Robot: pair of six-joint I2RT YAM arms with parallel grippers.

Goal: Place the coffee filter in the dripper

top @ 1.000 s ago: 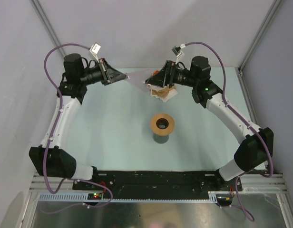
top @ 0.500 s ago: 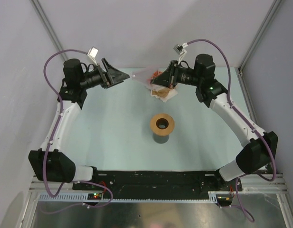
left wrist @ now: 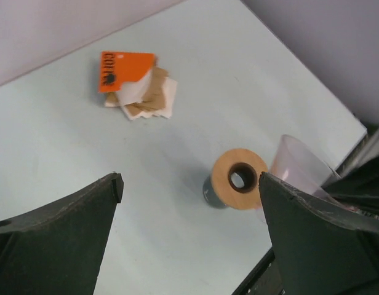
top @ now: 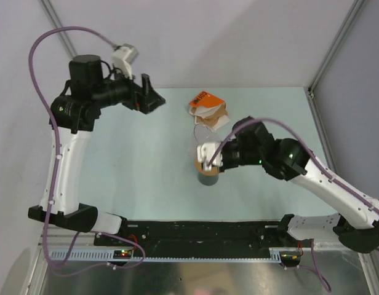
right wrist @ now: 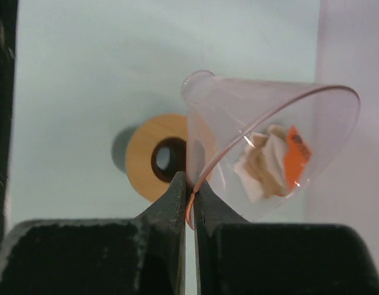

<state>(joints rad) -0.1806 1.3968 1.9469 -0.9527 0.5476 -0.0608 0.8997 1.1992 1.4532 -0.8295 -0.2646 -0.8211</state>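
Observation:
My right gripper (right wrist: 191, 196) is shut on the rim of the dripper (right wrist: 269, 135), a clear pinkish cone lying tilted on its side in the air. In the top view this gripper (top: 208, 161) and the dripper (top: 205, 131) sit right over the tan wooden ring (top: 199, 166). The ring (left wrist: 223, 184) rests on a dark grey cup (top: 208, 180). The coffee filter (left wrist: 131, 93) appears as white paper in the pile by the orange pack (left wrist: 122, 69) at the back. My left gripper (left wrist: 189, 184) is open and empty, raised high at the back left (top: 149, 98).
Brown papers (left wrist: 154, 95) lie fanned out under the orange pack (top: 202, 98). Grey walls and metal frame posts enclose the pale table (top: 140, 160). The black base rail (top: 202, 230) runs along the near edge.
The left gripper opened, let go of the dripper and lifted back to the left. The right gripper shut on the dripper's rim and carried it forward over the tan ring.

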